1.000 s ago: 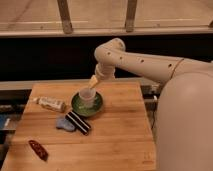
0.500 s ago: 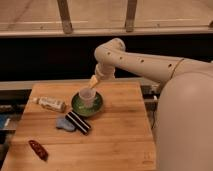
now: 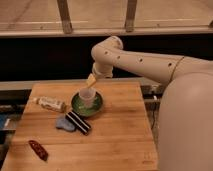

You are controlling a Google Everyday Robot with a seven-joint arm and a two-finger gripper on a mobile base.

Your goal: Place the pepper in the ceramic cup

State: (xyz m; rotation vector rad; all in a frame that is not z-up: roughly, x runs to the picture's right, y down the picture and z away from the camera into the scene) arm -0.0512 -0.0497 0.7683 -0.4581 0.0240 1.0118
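Tool is wide and empty, hovering just above the ceramic cup. Pepper lies at the desk's near-left corner, well apart. Swing over, set jaws across its narrow width, grip mid-body.

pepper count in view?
1. The pepper lies on the table near its front-left corner as seen, far from the cup on the green saucer. The gripper hangs just above the cup. The cup's inside is not visible, so another could be hidden.
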